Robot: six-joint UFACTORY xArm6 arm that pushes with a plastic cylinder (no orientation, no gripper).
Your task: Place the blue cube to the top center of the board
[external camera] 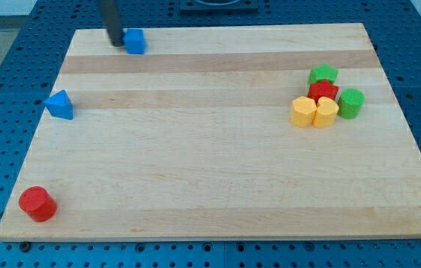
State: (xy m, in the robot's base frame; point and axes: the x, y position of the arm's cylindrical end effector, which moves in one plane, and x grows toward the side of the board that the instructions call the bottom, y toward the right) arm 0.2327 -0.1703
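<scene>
The blue cube (135, 42) sits near the top edge of the wooden board (218, 171), left of its centre. My tip (114, 42) rests on the board just to the left of the cube, touching or nearly touching its left side. The dark rod rises from there out of the view's top.
A blue triangular block (59, 105) lies near the left edge. A red cylinder (37, 203) stands at the bottom left. At the right is a tight cluster: green star (323, 74), red block (323, 91), green cylinder (351, 103), two yellow blocks (303, 112) (325, 114).
</scene>
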